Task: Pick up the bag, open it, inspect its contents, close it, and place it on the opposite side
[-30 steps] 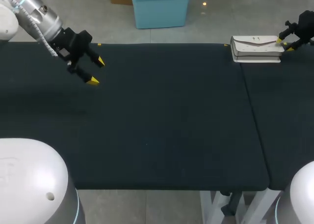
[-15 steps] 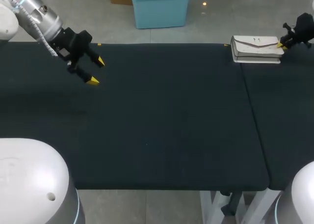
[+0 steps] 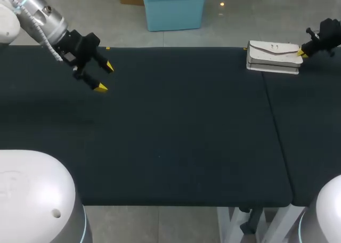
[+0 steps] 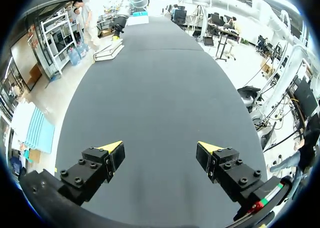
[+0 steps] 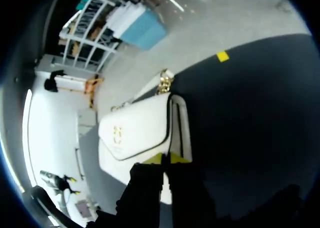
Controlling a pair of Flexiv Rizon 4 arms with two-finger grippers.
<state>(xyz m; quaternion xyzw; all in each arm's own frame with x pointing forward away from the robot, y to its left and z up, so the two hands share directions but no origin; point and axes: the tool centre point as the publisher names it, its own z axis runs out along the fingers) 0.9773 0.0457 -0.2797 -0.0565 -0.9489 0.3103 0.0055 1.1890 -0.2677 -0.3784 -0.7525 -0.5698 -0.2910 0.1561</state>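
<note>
A white flap bag (image 3: 273,55) lies at the table's far right, askew, its right end turned a little toward the table's near side. My right gripper (image 3: 301,53) is at that end. In the right wrist view its yellow tips (image 5: 166,159) are pressed together on the edge of the bag (image 5: 137,133), which has a gold clasp and chain. My left gripper (image 3: 104,77) hangs open over the far left of the table with nothing in it. In the left wrist view the left gripper (image 4: 165,148) points down the table's length toward the distant bag (image 4: 110,49).
The black table top (image 3: 176,126) has a seam (image 3: 274,126) where two sections meet, coming out from under the bag's near side. Small yellow markers (image 3: 108,48) sit on the far edge.
My right gripper has shut on the bag's right end. The bag has slid slightly left and its right end has swung toward the table's near side. The left arm has not moved.
</note>
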